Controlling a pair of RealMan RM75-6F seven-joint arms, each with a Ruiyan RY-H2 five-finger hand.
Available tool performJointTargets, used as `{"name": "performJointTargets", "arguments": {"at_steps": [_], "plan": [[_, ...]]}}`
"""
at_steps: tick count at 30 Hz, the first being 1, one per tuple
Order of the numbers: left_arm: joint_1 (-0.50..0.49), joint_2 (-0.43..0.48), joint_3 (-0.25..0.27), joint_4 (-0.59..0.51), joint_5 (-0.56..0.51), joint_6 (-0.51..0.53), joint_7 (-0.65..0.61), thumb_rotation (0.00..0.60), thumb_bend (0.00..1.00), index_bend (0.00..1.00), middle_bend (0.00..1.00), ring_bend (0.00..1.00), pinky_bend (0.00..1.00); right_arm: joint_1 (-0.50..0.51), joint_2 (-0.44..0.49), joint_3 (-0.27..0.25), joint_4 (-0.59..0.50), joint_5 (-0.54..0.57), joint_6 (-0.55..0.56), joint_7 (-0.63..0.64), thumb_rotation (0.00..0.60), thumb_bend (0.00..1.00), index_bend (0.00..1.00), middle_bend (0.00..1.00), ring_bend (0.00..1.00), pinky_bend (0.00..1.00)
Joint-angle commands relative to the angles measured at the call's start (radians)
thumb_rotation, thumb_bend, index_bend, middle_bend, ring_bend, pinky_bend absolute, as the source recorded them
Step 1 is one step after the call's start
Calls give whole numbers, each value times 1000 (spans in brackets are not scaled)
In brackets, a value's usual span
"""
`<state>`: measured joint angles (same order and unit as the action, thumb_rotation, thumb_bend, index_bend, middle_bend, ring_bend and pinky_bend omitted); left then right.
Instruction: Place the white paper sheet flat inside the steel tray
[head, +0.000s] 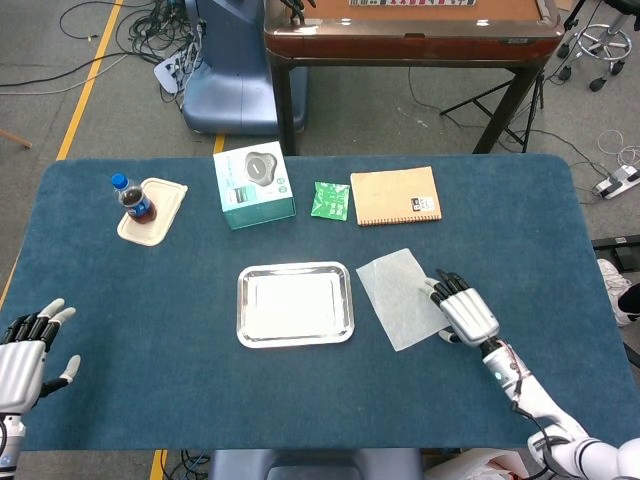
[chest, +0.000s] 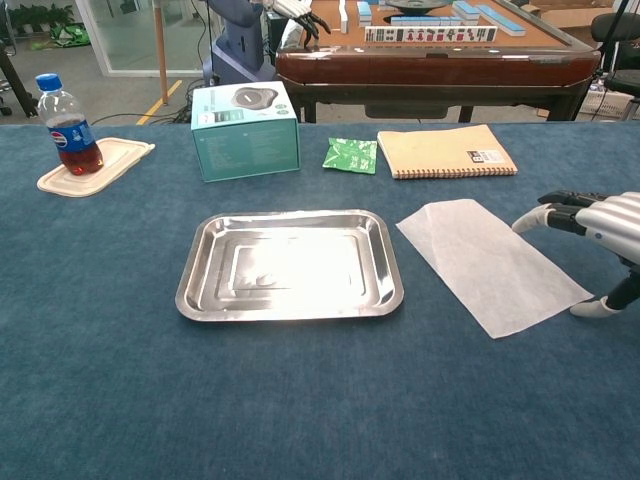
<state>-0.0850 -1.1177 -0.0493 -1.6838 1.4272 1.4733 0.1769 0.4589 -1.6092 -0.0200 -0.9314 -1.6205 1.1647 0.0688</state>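
1. It looks like a robotics lab or test hall, though little of the room shows.
2. The floor (head: 60, 60) is bare grey, marked with a yellow line (head: 88, 80), and loose cables (head: 150, 40) trail across it.
3. A blue machine base (head: 232, 75) stands behind the blue-covered table (head: 300, 390).
4. A mahjong table (chest: 440, 45) with tiles stands behind, and stool wheels (head: 600, 40) show at the edge.

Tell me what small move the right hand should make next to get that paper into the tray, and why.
Probably lower the right hand onto the near right edge of the white paper sheet and pinch it. The sheet lies flat on the cloth, right of the steel tray, and the hand sits at that edge with fingers spread, holding nothing.
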Motion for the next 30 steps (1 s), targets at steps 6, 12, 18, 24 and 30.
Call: {"name": "performJointTargets", "arguments": {"at_steps": [6, 12, 18, 24, 30], "plan": [[2, 1, 0, 1, -4, -1, 0, 600, 310, 195, 116, 141, 111, 9, -3, 3, 14, 8, -7, 16, 600, 97, 212, 170, 36, 149], [0, -1, 0, 3, -4, -4, 1, 600, 310, 195, 116, 141, 111, 14, -7, 5, 26, 11, -6, 23, 600, 98, 215, 170, 37, 149], [0, -2, 0, 4, -4, -5, -1, 600, 310, 195, 116, 141, 111, 18, -20, 6, 49, 8, 5, 34, 600, 134, 231, 176, 37, 149], [0, -2, 1, 3, -6, -8, 2, 600, 310, 195, 116, 141, 111, 26, -47, 1, 95, -8, 24, 52, 600, 209, 268, 203, 37, 149], [1, -1, 1, 1, -4, -5, 2, 600, 310, 195, 116, 141, 111, 30, -82, 1, 149, -27, 72, 88, 600, 286, 316, 242, 59, 149]]}}
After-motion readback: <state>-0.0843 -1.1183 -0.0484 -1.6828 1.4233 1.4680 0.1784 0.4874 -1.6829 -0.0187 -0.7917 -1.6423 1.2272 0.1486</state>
